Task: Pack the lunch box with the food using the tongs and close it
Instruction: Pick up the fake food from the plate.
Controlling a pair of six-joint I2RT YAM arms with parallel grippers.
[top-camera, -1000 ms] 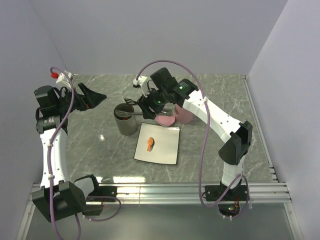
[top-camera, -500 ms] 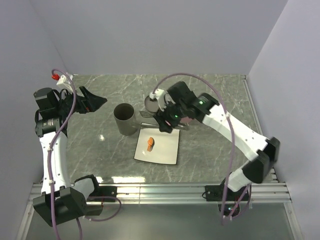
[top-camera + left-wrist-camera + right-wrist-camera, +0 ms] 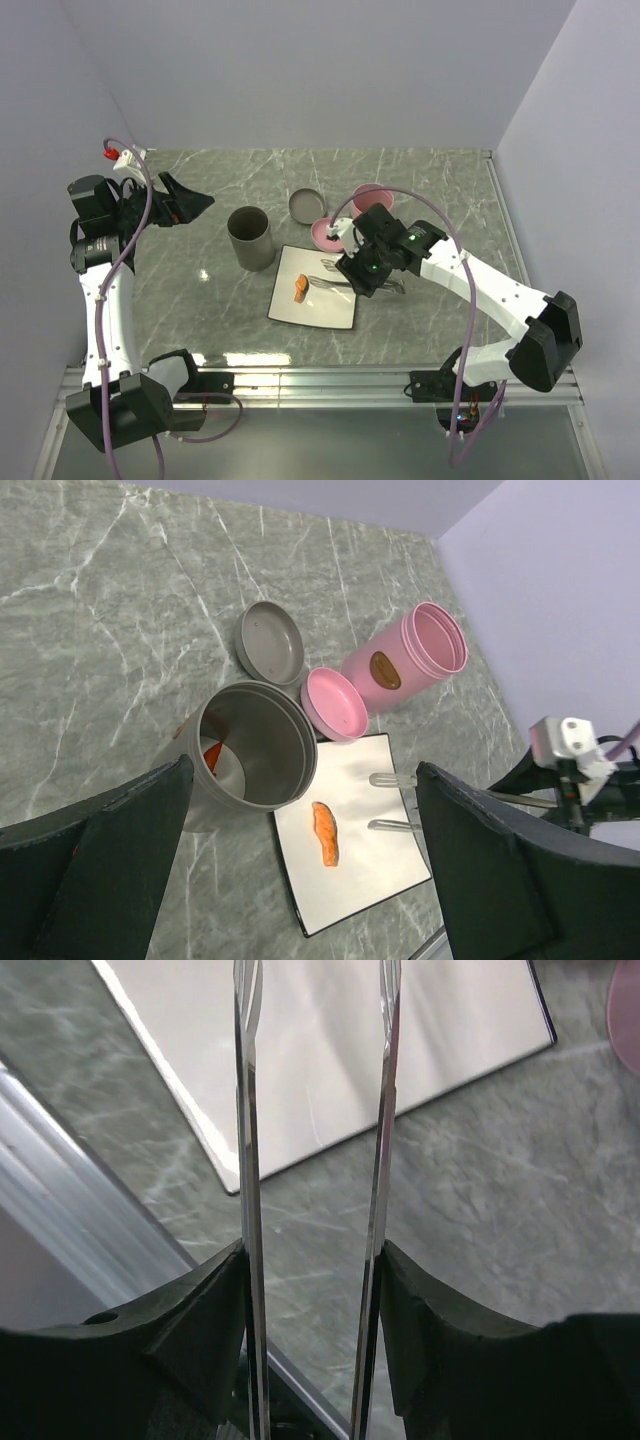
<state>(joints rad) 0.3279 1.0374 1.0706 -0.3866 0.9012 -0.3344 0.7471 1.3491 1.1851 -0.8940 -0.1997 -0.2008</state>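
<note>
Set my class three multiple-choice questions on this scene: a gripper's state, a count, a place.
1. The right gripper is: A open and empty; B shut on the tongs; C out of view.
2. Loose lids in view: A one; B two; C three.
3. The orange food piece lies: A on the white plate; B between the tongs' tips; C on a lid.
Key: 1 B, its fingers press both tong arms. 2 B, one grey lid, one pink lid. 3 A, it rests on the plate.
</note>
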